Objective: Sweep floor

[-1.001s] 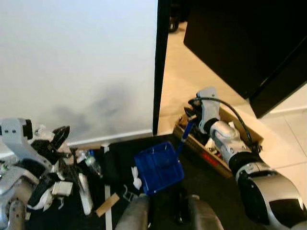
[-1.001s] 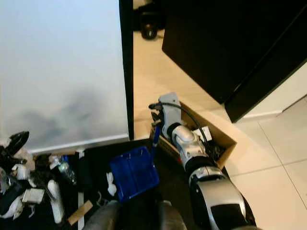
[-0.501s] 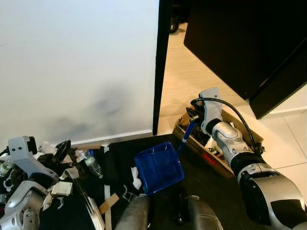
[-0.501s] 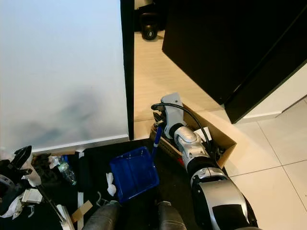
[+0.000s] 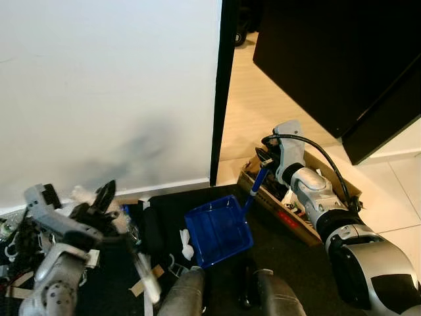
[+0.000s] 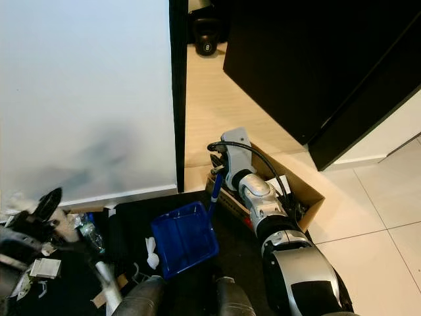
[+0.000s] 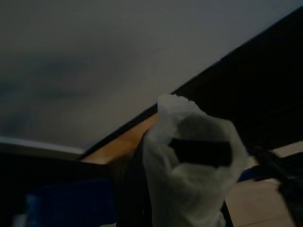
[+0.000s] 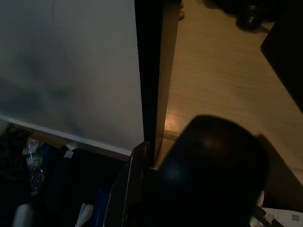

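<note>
Blue dustpan [image 5: 218,229] — right fingers [image 5: 262,160] pinch handle; left fingers [image 5: 105,196] pinch brush handle [image 7: 189,165].

Silver right arm [image 5: 342,237] with looping black cable, grey left arm [image 5: 56,276], black pincer fingers [image 5: 105,195]

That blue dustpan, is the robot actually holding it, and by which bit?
Yes. The right gripper grips the blue dustpan by the top of its handle; the pan rests on the dark floor mat.

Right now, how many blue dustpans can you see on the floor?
1. The blue dustpan sits on the dark floor mat just ahead of the robot's feet, its handle held by the right hand.
</note>
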Tool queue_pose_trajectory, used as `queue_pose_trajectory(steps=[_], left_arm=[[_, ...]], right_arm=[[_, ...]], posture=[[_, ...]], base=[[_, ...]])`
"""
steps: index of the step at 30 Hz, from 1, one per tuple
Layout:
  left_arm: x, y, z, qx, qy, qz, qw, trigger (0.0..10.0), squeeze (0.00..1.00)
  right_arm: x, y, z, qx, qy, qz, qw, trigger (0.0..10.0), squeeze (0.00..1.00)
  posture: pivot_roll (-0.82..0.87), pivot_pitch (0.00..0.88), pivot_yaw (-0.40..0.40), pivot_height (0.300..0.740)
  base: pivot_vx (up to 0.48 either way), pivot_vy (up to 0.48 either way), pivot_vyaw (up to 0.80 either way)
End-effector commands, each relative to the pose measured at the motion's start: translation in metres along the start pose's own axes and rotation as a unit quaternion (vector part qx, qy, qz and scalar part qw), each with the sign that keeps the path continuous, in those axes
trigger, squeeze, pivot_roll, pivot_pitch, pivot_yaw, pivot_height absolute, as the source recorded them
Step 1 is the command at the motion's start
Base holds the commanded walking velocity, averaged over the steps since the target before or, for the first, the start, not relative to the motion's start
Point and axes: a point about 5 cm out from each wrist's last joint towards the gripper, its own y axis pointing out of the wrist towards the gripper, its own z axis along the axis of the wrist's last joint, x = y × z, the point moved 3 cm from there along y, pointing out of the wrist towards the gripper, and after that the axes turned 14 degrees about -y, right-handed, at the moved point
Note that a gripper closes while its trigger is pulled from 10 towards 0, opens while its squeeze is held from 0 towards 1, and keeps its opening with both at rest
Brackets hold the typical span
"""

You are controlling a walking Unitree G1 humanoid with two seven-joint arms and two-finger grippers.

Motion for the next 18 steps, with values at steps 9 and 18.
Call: queue_pose_trajectory(steps=[9,18], left_arm=[[0.028,0.014,-0.011,0.01,-0.06,-0.042,0.997,10.0,0.0],[0.045,0.044,-0.039,0.009,-0.124,-0.066,0.99,10.0,0.0]], right_arm=[[-0.003,-0.004,-0.014,-0.026,0.004,0.004,1.0,10.0,0.0],[-0.006,-0.003,-0.012,-0.023,0.007,0.008,1.0,10.0,0.0]], posture=[[0.27,0.228,-0.049,0.74],[0.27,0.23,-0.052,0.74]], base=[[0.0,0.0,0.0],[0.0,0.0,0.0]])
